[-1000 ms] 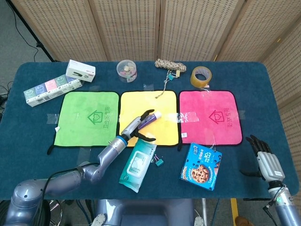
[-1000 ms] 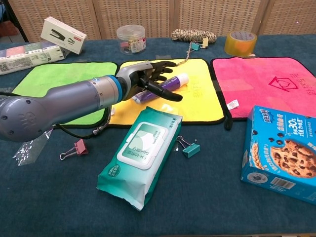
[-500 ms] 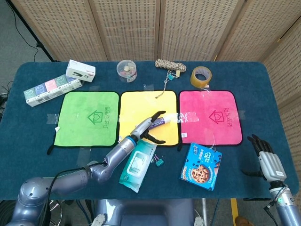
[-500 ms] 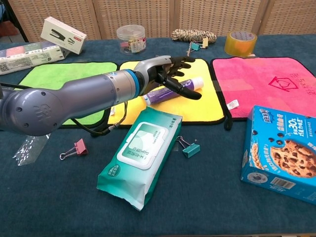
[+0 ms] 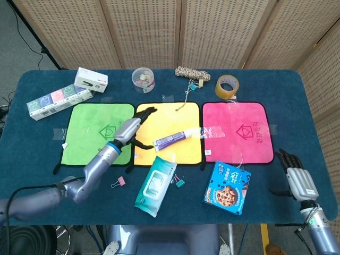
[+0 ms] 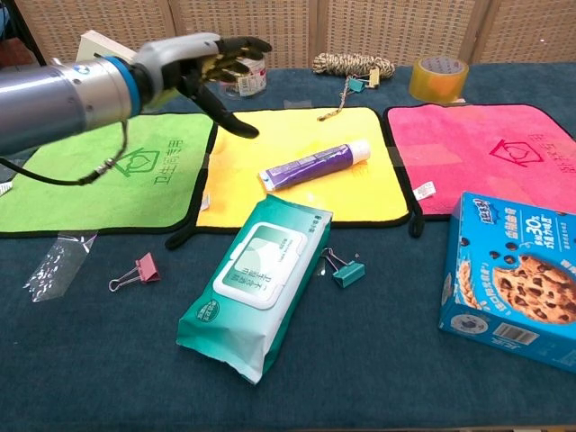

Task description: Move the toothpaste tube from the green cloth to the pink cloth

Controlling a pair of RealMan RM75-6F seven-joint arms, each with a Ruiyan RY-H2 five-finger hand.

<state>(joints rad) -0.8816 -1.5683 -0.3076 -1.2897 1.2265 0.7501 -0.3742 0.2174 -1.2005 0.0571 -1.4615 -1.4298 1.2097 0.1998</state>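
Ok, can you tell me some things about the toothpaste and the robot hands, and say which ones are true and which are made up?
1. The toothpaste tube lies on the yellow cloth. True.
2. The left hand is holding the tube. False: it holds nothing, with fingers spread, apart from the tube.
3. The pink cloth has the tube on it. False: no tube lies on the pink cloth.
4. The wet wipes pack overlaps the front edge of the yellow cloth. True.
5. The right hand is over the green cloth. False: it is near the table's right edge.
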